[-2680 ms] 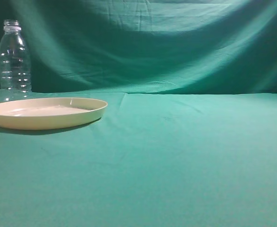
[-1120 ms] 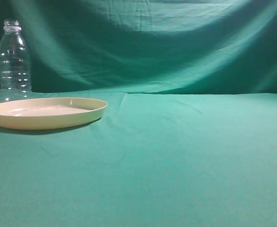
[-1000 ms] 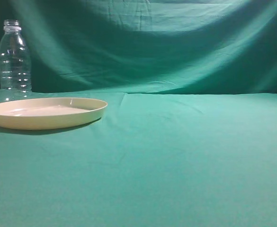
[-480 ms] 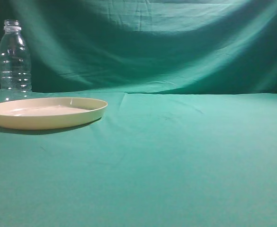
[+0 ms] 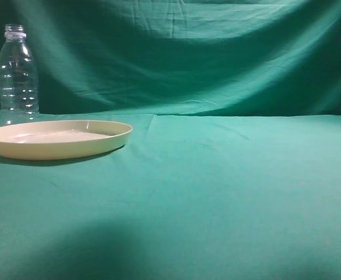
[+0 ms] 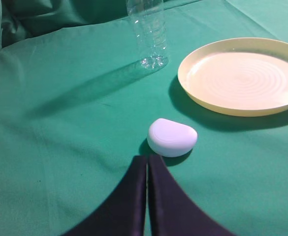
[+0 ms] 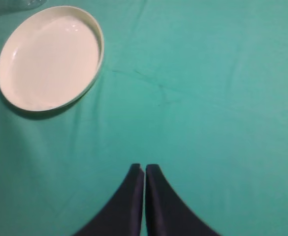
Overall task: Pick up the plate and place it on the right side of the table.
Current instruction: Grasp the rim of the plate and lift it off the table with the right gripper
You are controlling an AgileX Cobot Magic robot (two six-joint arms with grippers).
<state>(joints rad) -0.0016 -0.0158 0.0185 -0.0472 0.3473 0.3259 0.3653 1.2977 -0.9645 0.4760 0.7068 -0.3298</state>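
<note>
The cream-yellow plate (image 5: 56, 138) lies flat on the left of the green-clothed table (image 5: 228, 186). It also shows in the left wrist view (image 6: 242, 76) at the upper right and in the right wrist view (image 7: 50, 56) at the upper left. My left gripper (image 6: 147, 160) is shut and empty, above the cloth, short of the plate and to its left. My right gripper (image 7: 144, 168) is shut and empty, above bare cloth well away from the plate. Neither gripper shows in the exterior view.
A clear plastic bottle (image 5: 17, 73) stands upright behind the plate at the far left; it also shows in the left wrist view (image 6: 147, 32). A small white rounded object (image 6: 172, 137) lies on the cloth just ahead of my left gripper. A green backdrop (image 5: 187, 52) hangs behind.
A dark shadow has spread over the cloth at the lower left front of the exterior view. The plate and bottle have not moved.
</note>
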